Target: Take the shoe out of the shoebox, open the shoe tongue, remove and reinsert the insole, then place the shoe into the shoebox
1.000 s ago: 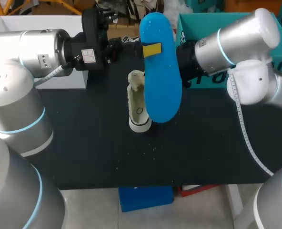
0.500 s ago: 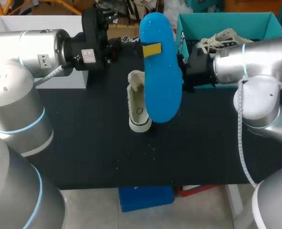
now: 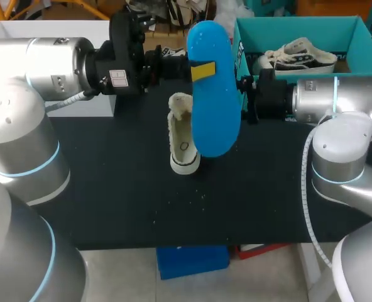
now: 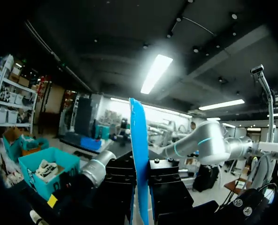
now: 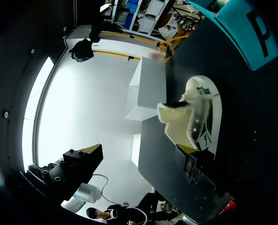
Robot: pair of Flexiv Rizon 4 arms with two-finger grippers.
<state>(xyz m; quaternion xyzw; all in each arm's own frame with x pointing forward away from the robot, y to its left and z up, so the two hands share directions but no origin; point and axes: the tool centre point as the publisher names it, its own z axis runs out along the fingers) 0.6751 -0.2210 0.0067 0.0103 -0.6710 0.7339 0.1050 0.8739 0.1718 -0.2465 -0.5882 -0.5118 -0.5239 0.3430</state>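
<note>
Far left corner of the bench (image 3: 142,201): white box (image 3: 22,28), open top, also visible from the right wrist (image 5: 146,89). The left arm (image 3: 41,69) comes in above it and lies level along the far edge, pointing toward the middle. The left gripper (image 3: 189,68) is clamped on the blue insole (image 3: 214,94). The left wrist view shows the insole (image 4: 139,154) edge-on, pinched between the two black fingers of that gripper (image 4: 140,187), and one yellow tip lies flat against the insole's broad face in the head view. The insole is held up in the air over the middle of the bench, long axis running from far edge to near edge, outside the shoe. I cannot tell whether its near end touches the shoe. The shoe (image 3: 183,141) is white and cream and sits on the bench near the middle, mouth gaping, its right side hidden behind the insole from above. From the right wrist the same shoe (image 5: 195,119) lies ahead of the fingers. The right gripper (image 3: 247,94) is just right of the insole, fingers spread wide with nothing between them (image 5: 139,154). Far right corner: teal shoebox (image 3: 293,20), lid off, with a second shoe (image 3: 296,55) lying inside. The right arm (image 3: 337,100) runs level across the front of the shoebox.
</note>
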